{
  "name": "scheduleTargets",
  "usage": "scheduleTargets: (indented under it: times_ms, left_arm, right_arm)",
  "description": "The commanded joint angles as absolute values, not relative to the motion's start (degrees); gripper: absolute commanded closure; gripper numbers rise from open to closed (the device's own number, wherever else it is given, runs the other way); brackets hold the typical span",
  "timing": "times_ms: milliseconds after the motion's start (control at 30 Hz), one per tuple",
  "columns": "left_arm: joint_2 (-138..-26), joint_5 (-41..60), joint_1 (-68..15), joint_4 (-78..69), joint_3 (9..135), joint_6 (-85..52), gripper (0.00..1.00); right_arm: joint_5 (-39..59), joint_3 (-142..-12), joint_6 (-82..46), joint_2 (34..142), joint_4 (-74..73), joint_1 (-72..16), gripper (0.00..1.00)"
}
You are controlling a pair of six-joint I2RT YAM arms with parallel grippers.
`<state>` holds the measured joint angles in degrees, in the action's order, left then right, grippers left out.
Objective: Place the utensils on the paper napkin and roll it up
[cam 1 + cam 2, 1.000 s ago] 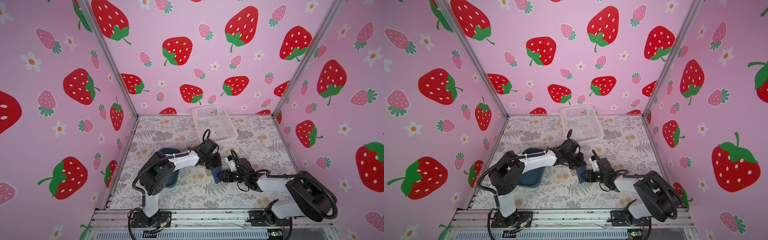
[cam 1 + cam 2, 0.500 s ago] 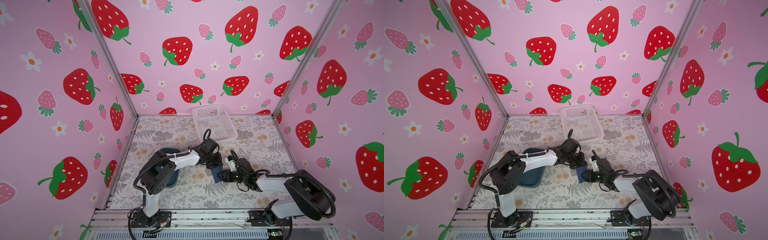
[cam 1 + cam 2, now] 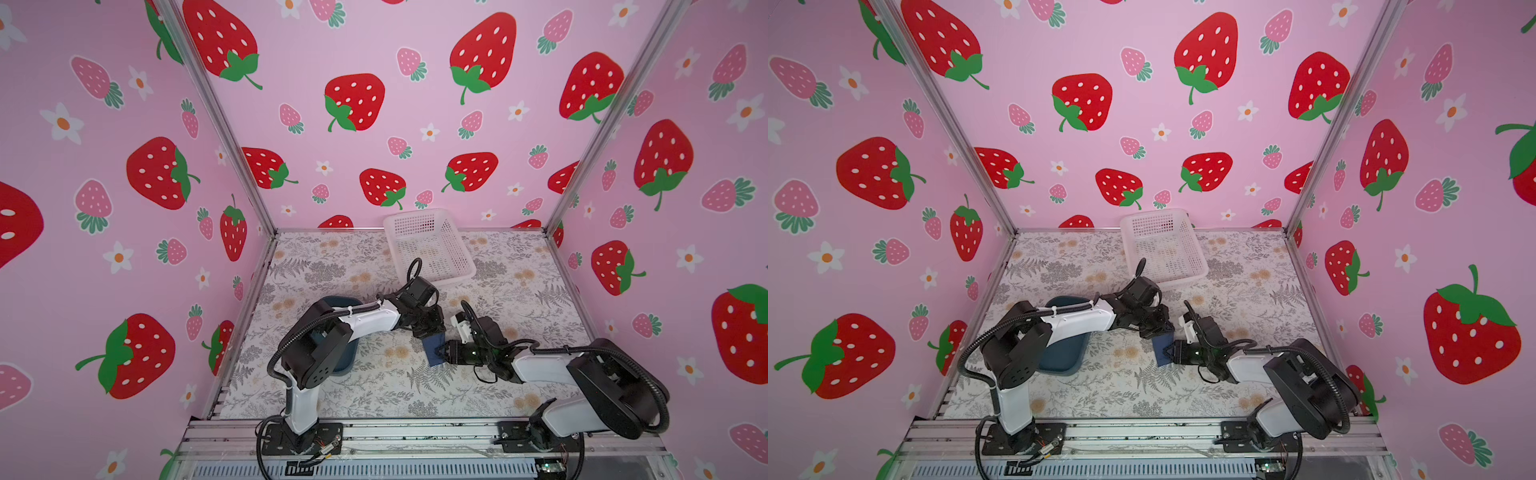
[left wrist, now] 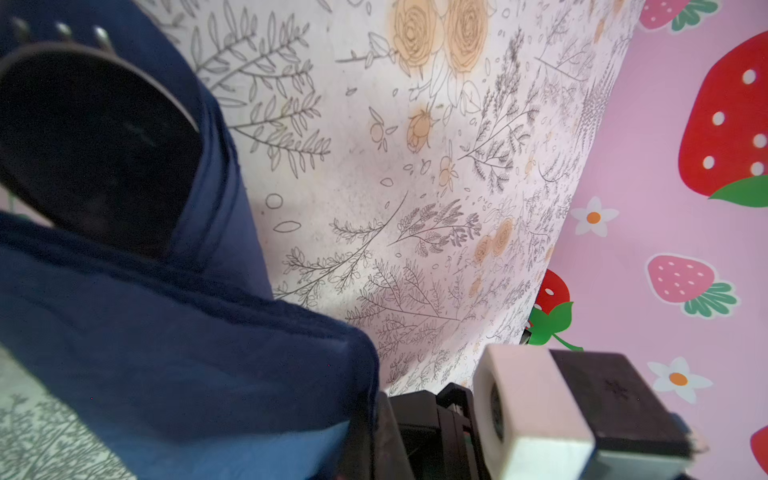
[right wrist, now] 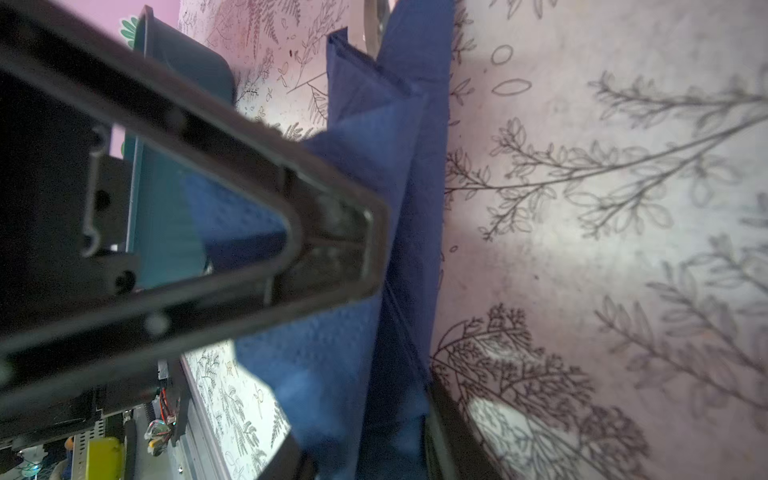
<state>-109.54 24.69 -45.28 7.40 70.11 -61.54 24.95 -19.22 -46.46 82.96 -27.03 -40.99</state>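
I see the white basket (image 3: 415, 224) at the back wall; the teal tray (image 3: 1063, 353) sits front-left of it, contents hidden from me. Floral counter (image 3: 374, 390), strawberry walls (image 3: 353, 104). Paper napkin (image 3: 433, 351), a folded navy bundle with utensils (image 4: 62, 30) peeking out, lies before the basket. Left gripper (image 3: 432, 334) jaws together; right gripper (image 3: 445, 353) jaws straddle it, and I can't tell if they're clamped.

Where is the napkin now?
In both top views the paper napkin is mid-table, between the left gripper and right gripper, right of the teal tray.
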Motion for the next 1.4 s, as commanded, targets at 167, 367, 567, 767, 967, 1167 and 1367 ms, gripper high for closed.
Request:
scheduleTargets:
  times_ms: [167, 367, 567, 767, 967, 1167, 1367]
  left_arm:
    - [-108.9, 24.9, -45.4, 6.7, 71.6, -60.5, 0.87]
    - [-105.9, 23.2, -45.4, 8.3, 71.5, -58.3, 0.72]
    - [-101.7, 19.5, -44.7, 10.4, 68.5, -57.0, 0.68]
    - [-99.0, 18.0, -42.8, 9.6, 62.6, -58.2, 0.68]
    - [-100.6, 20.0, -42.2, 6.5, 59.7, -59.9, 0.76]
    - [-103.8, 22.3, -42.4, 5.4, 60.9, -60.3, 0.8]
    - [-106.5, 24.0, -43.0, 4.5, 62.1, -60.7, 0.83]
  right_arm:
    - [23.3, -17.4, -48.9, 84.3, -23.9, -41.5, 0.7]
    - [22.6, -16.9, -49.6, 84.2, -24.0, -41.5, 0.71]
    - [22.6, -16.9, -49.8, 84.3, -24.2, -41.5, 0.75]
    - [22.6, -16.6, -49.9, 84.2, -24.2, -41.5, 0.77]
    - [22.6, -16.5, -49.9, 84.2, -24.3, -41.5, 0.8]
    - [22.7, -16.5, -50.0, 84.3, -24.3, -41.5, 0.8]
    - [22.8, -16.5, -50.0, 84.4, -24.3, -41.5, 0.8]
